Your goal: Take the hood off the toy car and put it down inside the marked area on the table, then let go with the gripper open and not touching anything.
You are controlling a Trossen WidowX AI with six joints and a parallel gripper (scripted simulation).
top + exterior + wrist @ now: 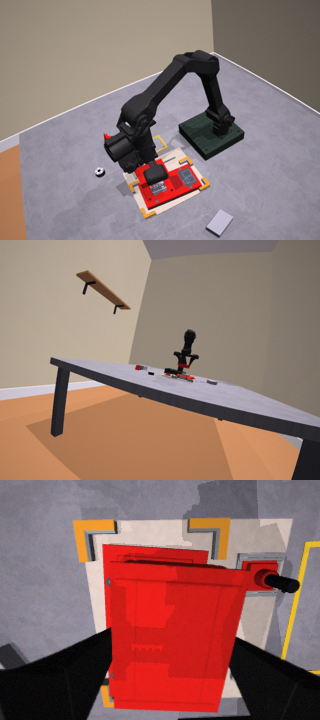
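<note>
From the wrist view, the left finger presses the left long edge of the red hood. The gripper is clamped across the panel's width, so its jaws stand fairly wide with the hood between them. The hood sits slightly skewed over the beige mat. I judge it is lifted off the toy car, though how high I cannot tell.

The right finger grips the opposite edge. The hold is only on two thin edges, so I'd say the carry wants to be slow and level, with no twist at the wrist, or the panel may pivot or slip.

Further right lies a small red peg with a black tip, on the mat near its edge. The hood should pass above it, not sweep into it.

Rightmost is the yellow outline of the marked area. It looks not much bigger than the hood, so the hood should be squared to the lines before lowering. It should then be set flat, and the jaws opened fully and lifted straight up, clear.
</note>
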